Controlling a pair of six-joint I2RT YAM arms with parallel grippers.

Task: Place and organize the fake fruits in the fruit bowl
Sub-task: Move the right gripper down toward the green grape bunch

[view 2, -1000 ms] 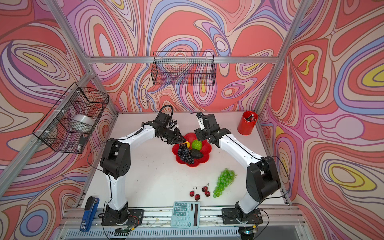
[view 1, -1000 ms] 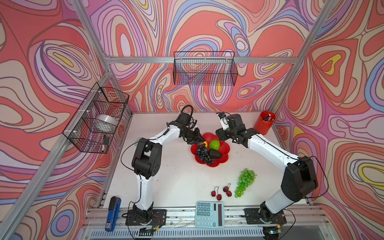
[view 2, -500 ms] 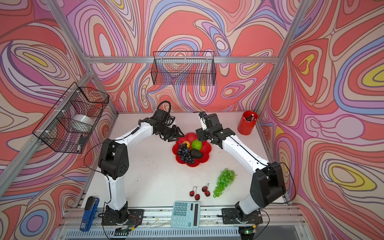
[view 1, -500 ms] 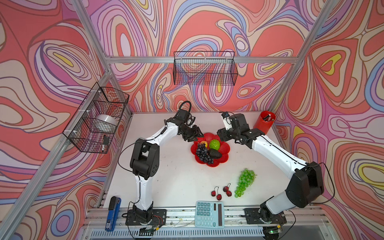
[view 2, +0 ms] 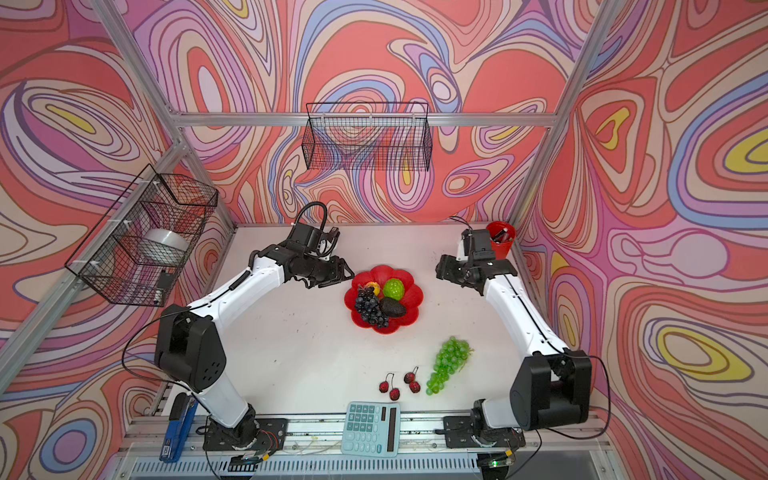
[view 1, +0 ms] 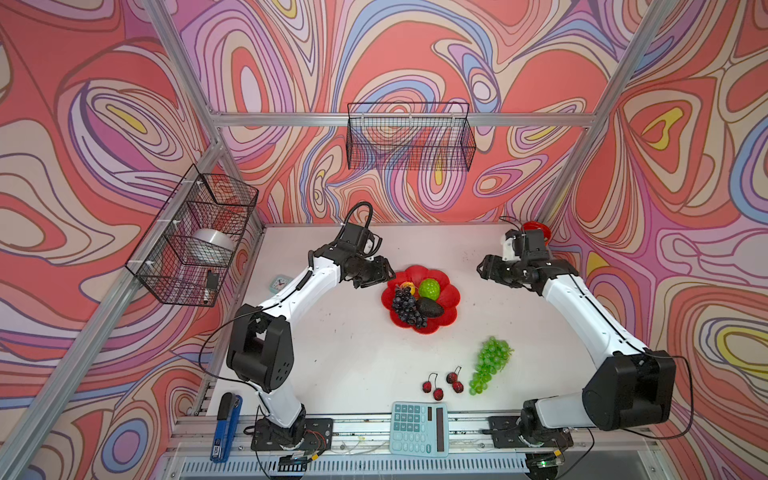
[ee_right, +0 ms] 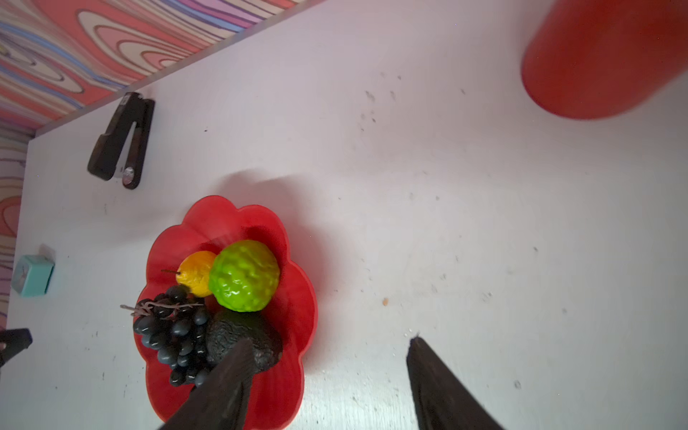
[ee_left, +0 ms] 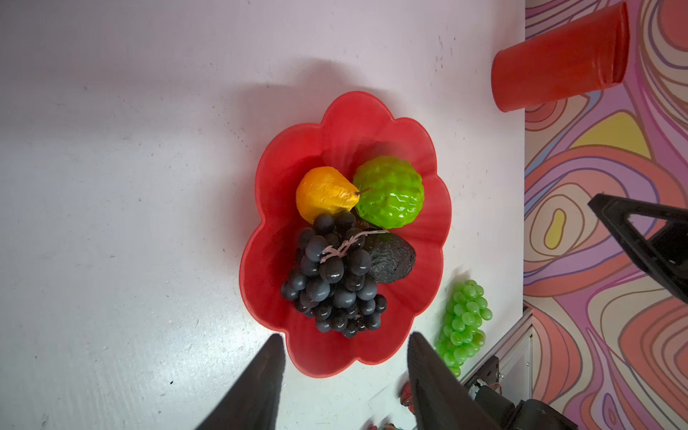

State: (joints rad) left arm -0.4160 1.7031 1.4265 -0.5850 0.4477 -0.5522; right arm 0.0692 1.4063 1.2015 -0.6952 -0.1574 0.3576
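fruit bowl sits mid-surface, holding dark purple grape bunch, small yellow fruit, bumpy lime-green ball and dark avocado. left to right: teal clock, left pincer spread and empty just off the bowl's left rim, right pincer spread and empty right of the bowl, red cup partly behind that arm. red berries and green grape bunch lie loose near the calculator. black stapler shows only in the right wrist view.
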